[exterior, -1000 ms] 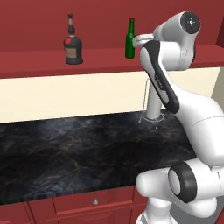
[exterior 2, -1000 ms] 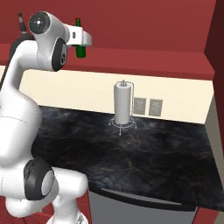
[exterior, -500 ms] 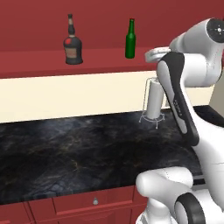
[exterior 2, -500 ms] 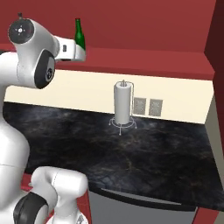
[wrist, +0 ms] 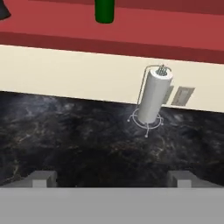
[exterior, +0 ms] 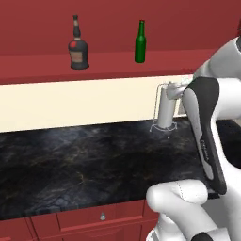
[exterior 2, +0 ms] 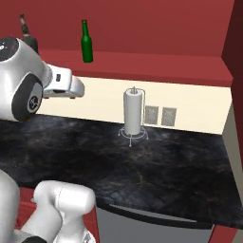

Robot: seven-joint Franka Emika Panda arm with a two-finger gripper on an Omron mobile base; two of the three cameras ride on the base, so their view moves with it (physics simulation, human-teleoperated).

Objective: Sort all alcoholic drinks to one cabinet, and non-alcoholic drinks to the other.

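Observation:
Two alcoholic drinks stand upright on the open red cabinet shelf [exterior: 108, 67]: a squat dark bottle [exterior: 78, 47] with a pale label and, to its right, a slim green bottle [exterior: 140, 42]. The green bottle [exterior 2: 86, 42] stands alone, with the dark bottle [exterior 2: 26, 33] half hidden behind the arm. My gripper [exterior: 175, 88] [exterior 2: 78, 89] hangs below and in front of the shelf, apart from both bottles. In the hand view my gripper [wrist: 111, 178] is open and empty, its fingertips [wrist: 41, 177] wide apart, and the green bottle's base [wrist: 105, 11] shows at the top. The non-alcoholic drinks are out of view.
A paper towel roll on a wire stand [exterior 2: 133, 114] [wrist: 152, 101] sits at the back of the black marble counter [exterior: 84, 164], beside two wall outlets [exterior 2: 159, 115]. Red drawers [exterior: 101, 217] run under the counter. A red side wall [exterior 2: 235, 42] rises at the right.
My hand has pulled back and dropped from beside the green bottle to below the shelf. The green bottle stays standing on the shelf. The jaws remain open.

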